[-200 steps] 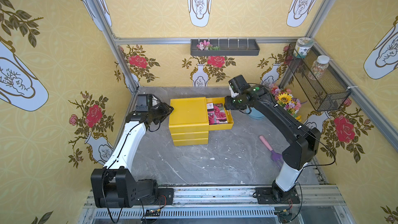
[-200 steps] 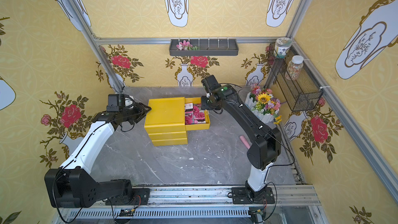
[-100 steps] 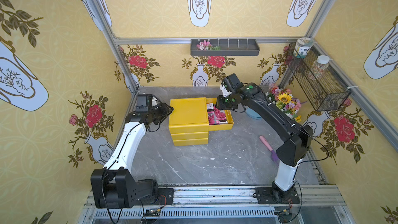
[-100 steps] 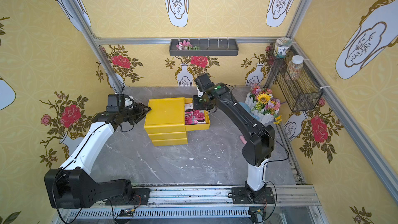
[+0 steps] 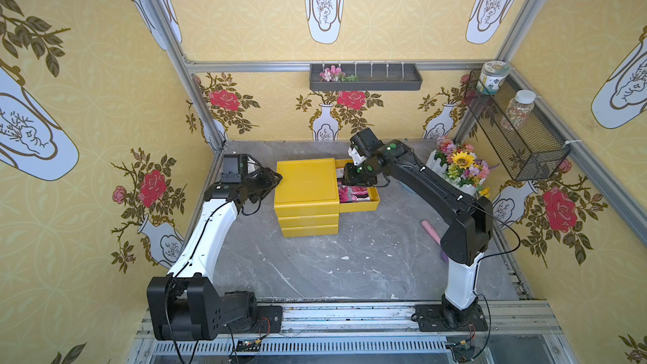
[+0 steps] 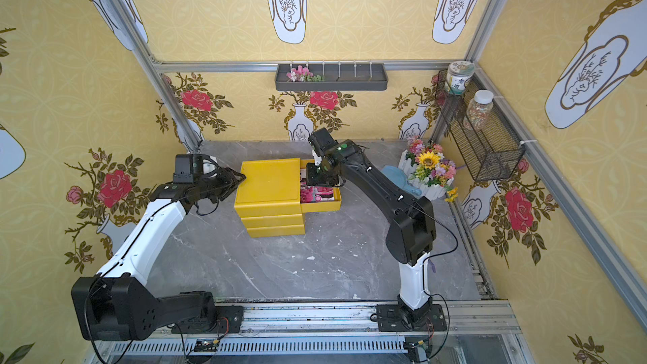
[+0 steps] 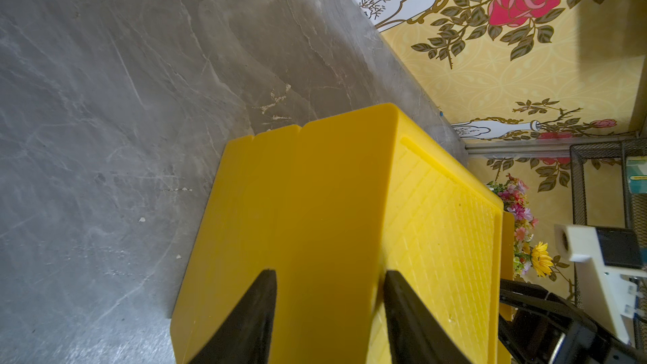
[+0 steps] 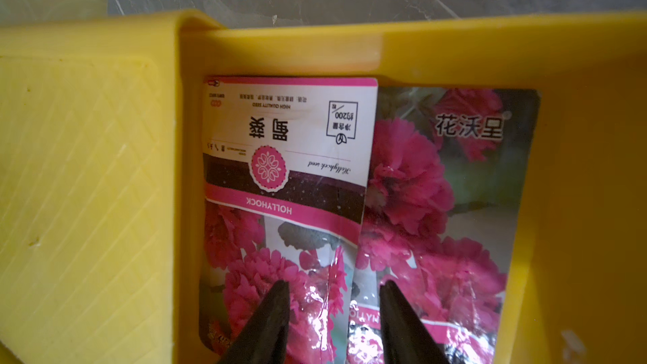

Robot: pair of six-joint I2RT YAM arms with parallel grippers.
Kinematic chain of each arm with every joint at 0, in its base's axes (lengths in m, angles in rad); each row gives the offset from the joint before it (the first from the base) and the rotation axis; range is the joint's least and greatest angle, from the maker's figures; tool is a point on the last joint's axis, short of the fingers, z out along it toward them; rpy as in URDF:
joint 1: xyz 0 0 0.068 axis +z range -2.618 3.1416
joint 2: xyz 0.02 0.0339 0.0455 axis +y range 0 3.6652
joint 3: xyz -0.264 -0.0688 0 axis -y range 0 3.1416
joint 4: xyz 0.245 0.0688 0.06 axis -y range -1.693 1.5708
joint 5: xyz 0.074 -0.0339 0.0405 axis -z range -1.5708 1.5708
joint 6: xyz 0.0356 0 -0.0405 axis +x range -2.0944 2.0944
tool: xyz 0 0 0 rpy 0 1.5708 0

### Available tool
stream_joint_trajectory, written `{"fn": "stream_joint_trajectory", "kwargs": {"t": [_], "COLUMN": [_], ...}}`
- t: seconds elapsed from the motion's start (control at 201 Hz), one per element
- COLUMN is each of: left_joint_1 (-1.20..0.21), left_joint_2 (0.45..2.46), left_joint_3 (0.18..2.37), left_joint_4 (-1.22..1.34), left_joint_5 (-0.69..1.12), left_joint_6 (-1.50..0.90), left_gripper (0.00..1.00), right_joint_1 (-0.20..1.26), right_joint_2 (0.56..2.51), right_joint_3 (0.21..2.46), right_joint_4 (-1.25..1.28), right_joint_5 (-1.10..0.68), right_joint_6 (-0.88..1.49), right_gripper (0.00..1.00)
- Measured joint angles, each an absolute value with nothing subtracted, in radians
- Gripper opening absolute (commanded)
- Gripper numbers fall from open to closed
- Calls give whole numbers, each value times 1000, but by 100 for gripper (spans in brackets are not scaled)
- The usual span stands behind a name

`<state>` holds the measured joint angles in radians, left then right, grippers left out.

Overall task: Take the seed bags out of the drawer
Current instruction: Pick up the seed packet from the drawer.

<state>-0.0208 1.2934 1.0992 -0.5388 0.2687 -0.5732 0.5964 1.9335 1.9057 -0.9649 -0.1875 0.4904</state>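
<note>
**Right tool (image 8: 332, 285) released over yellow plastic drawer (image 8: 577, 204)**

Two flat, glossy, pink-flowered seed bags (image 8: 437, 183) lie side by side inside the pulled-out top drawer, beneath that tool. The left tool (image 7: 327, 274), also parted, touches the yellow three-tier cabinet (image 5: 304, 180) on the grey marble table (image 5: 315, 264).

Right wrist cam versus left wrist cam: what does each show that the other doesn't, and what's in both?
Only the right wrist view shows the inside of the open drawer. A Hollyhock-labelled seed bag lies partly over a second pink-flowered seed bag, and the right gripper is over them with its jaws apart.

Only the left wrist view shows the left gripper, jaws apart, at the closed side of the yellow cabinet. The flower bouquet and wire basket are beyond it.

Both show the cabinet's grid-patterned top and the grey marble table.
</note>
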Motion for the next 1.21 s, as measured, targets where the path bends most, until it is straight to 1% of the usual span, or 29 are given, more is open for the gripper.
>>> {"fn": "stream_joint_trajectory", "kwargs": {"t": [0.04, 0.09, 0.284, 0.378, 0.697, 0.921, 1.21], "left_joint_1": [-21, -21, -21, -20, -20, -20, -20], "left_joint_2": [1293, 1293, 1293, 1293, 1293, 1293, 1293], "left_joint_3": [1099, 1099, 1098, 1097, 1095, 1095, 1095], "left_joint_4": [-539, -539, -536, -536, -532, -531, -529], "left_joint_5": [269, 269, 269, 270, 270, 270, 271], "left_joint_6": [-573, -573, -573, -573, -573, -573, -573], "left_gripper": [54, 54, 54, 54, 54, 54, 54], "right_joint_1": [596, 596, 596, 596, 595, 593, 586], "right_joint_2": [1936, 1940, 1953, 1959, 1965, 1959, 1908], "right_joint_3": [1904, 1901, 1895, 1895, 1888, 1897, 1920], "right_joint_4": [-965, -964, -957, -941, -923, -924, -945], "right_joint_5": [-188, -192, -211, -217, -236, -232, -197], "right_joint_6": [490, 491, 494, 497, 519, 519, 509], "right_gripper": [38, 35, 35, 33, 13, 0, 0]}}
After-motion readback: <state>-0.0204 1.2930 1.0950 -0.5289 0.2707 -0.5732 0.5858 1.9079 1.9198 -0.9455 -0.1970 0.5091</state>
